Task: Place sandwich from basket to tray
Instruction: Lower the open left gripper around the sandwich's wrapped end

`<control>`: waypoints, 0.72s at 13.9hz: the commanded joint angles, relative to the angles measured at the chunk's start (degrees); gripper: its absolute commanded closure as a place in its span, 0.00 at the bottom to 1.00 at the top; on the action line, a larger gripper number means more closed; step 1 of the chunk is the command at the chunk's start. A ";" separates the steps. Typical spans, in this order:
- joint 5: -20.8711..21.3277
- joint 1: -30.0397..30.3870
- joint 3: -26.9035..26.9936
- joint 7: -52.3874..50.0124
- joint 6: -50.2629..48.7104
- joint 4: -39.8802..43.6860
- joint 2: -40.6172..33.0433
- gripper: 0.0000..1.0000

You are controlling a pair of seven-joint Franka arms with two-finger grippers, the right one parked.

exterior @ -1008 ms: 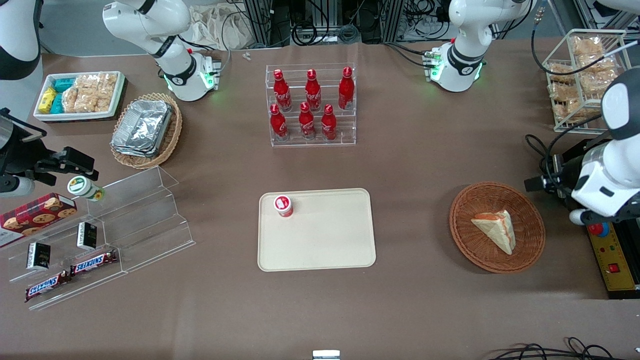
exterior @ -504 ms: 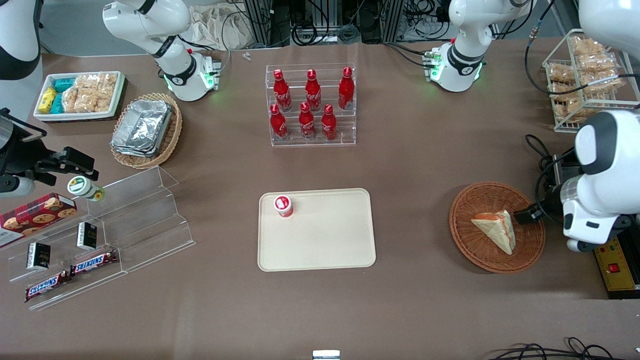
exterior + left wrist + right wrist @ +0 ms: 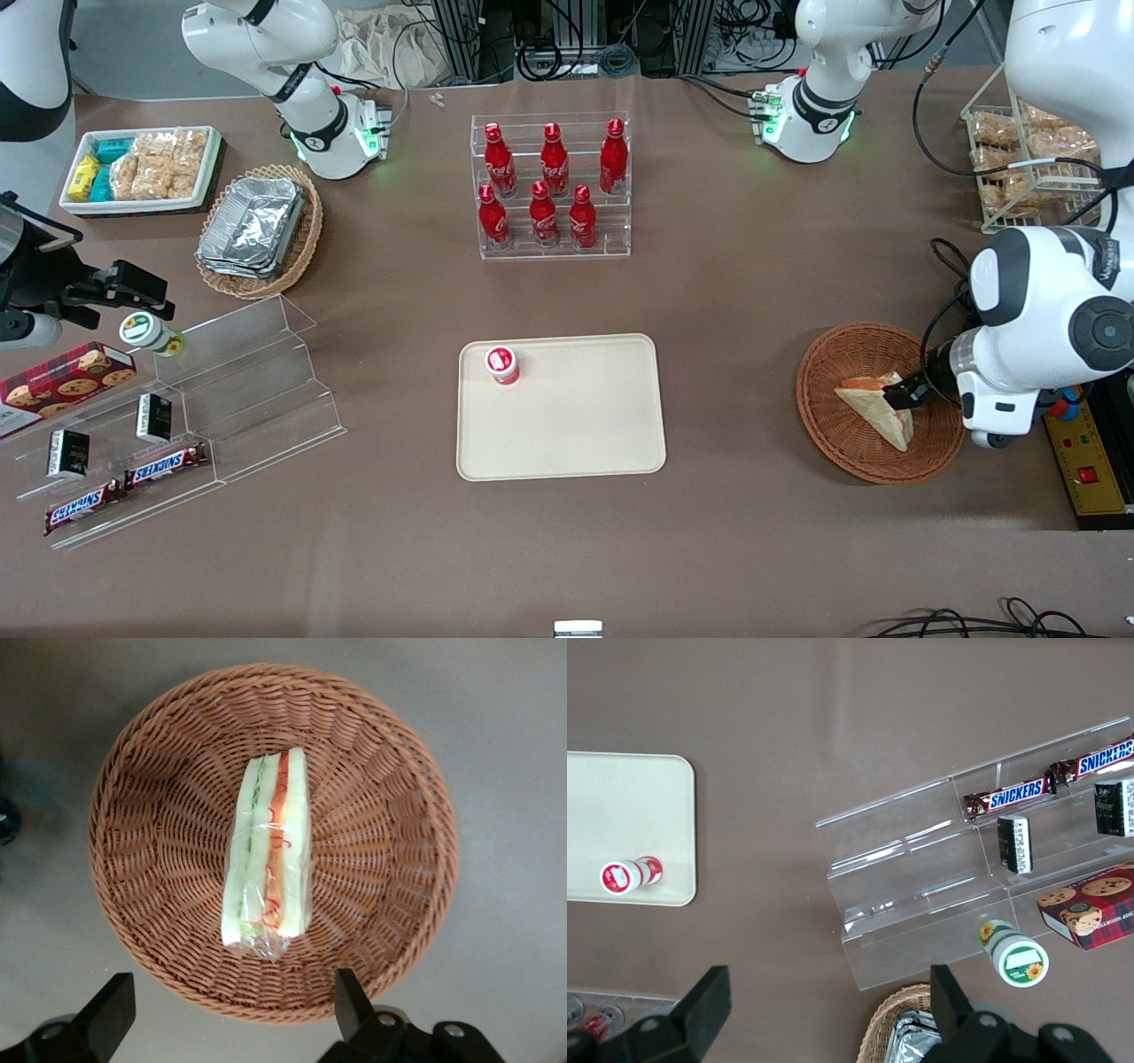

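- From the front, the reddish-brown basket (image 3: 880, 403) sits on the brown table (image 3: 753, 292) toward the working arm's end, well apart from the cream tray (image 3: 567, 425).
- The sandwich (image 3: 877, 409) lies in the basket, a pale wedge with its orange edge showing.
- The gripper (image 3: 905, 390) hangs over the basket right at the sandwich's wider end; from here I cannot tell whether it touches.
- A small red-capped cup (image 3: 501, 364) stands on the tray's corner nearest the bottle rack (image 3: 551, 186).
- From the left wrist camera, the sandwich (image 3: 267, 854) rests wrapped in clear film in the middle of the basket (image 3: 159, 788), green, white and orange layers facing up.
- The gripper (image 3: 229, 1014) is spread wide with nothing between its fingers (image 3: 111, 1012), which show over the basket's rim.
- From the right wrist camera, the tray (image 3: 620, 797) carries the cup (image 3: 629, 874); a clear stepped stand (image 3: 939, 895) holds Snickers bars (image 3: 1008, 796).
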 commanded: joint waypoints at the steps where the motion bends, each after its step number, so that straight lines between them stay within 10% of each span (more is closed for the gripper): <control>1: 1.86 0.29 -0.10 -1.30 4.32 -4.02 -0.78 0.00; 10: 1.78 0.29 1.57 -1.74 11.72 -6.94 1.68 0.00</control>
